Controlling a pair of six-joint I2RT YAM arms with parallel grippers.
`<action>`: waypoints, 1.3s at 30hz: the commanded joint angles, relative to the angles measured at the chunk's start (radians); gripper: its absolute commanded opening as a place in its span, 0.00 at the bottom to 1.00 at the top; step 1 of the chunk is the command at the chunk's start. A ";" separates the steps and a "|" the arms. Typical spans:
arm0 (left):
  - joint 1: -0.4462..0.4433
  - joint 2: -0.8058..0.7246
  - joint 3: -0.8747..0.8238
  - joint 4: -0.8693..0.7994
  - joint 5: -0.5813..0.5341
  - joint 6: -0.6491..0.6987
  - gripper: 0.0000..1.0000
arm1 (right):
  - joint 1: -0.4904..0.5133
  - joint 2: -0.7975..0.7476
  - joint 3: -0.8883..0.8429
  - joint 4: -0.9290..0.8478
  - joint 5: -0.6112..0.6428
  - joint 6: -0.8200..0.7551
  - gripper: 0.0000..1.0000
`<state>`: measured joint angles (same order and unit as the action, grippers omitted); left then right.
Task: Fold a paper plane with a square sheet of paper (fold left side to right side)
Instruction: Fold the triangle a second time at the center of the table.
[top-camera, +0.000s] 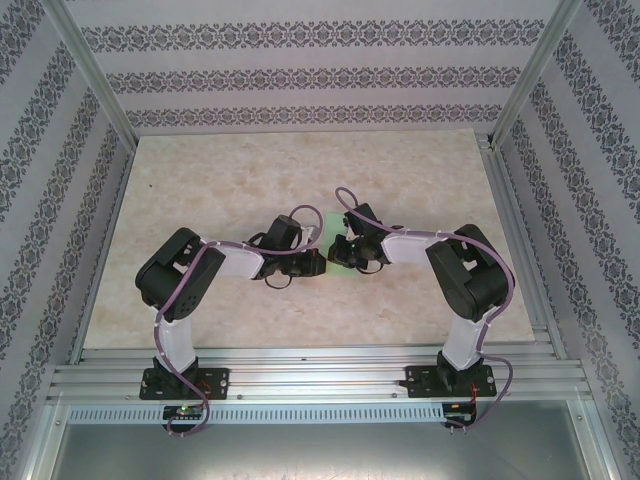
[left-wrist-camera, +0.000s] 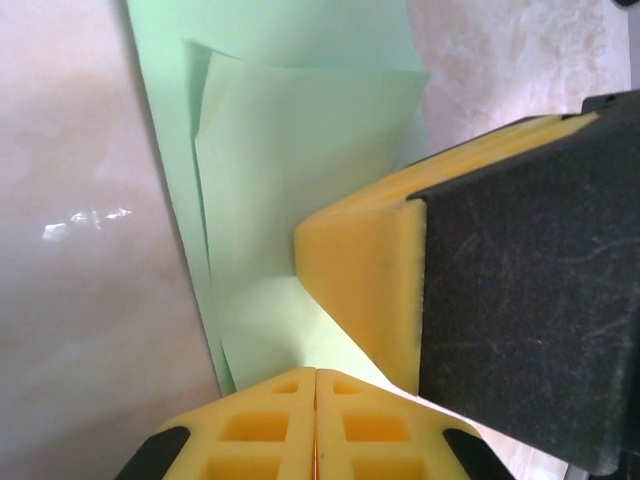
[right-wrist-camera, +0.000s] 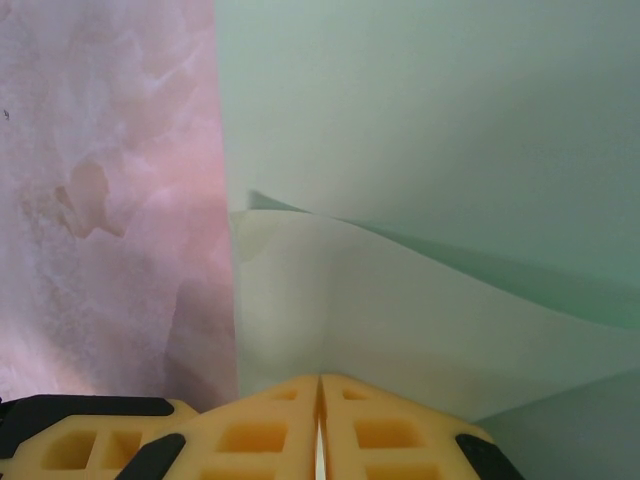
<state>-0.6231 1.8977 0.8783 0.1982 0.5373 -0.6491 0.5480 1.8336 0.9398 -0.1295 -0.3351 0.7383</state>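
The square sheet of paper (top-camera: 333, 220) is light green and lies at the table's middle, mostly hidden under both grippers. In the left wrist view the sheet (left-wrist-camera: 300, 130) shows a folded flap with straight creases. My left gripper (left-wrist-camera: 316, 372) is shut, and the paper's raised edge runs right into its tips. My right gripper (right-wrist-camera: 320, 378) is almost shut, with a lifted, curved flap (right-wrist-camera: 400, 310) ending between its tips. The right gripper's yellow finger (left-wrist-camera: 365, 270) and black body stand close to the right of my left tips. From above, the left gripper (top-camera: 316, 240) and right gripper (top-camera: 338, 252) nearly touch.
The marble-patterned table (top-camera: 230, 170) is bare round the paper. Patterned walls and aluminium posts (top-camera: 95, 75) enclose it on three sides. A metal rail (top-camera: 320, 375) with both arm bases runs along the near edge.
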 joint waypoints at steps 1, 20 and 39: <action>-0.003 0.006 0.000 0.047 -0.045 -0.030 0.09 | 0.010 -0.002 -0.022 -0.053 -0.005 0.009 0.11; -0.066 -0.005 -0.003 -0.259 -0.251 0.093 0.09 | 0.009 -0.015 0.028 -0.081 -0.012 0.006 0.11; -0.069 0.016 -0.018 -0.299 -0.241 0.069 0.08 | -0.120 -0.007 0.026 -0.106 0.019 -0.083 0.11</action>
<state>-0.6834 1.8698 0.9062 0.0856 0.3500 -0.5846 0.4698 1.8336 0.9588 -0.1955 -0.3679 0.7033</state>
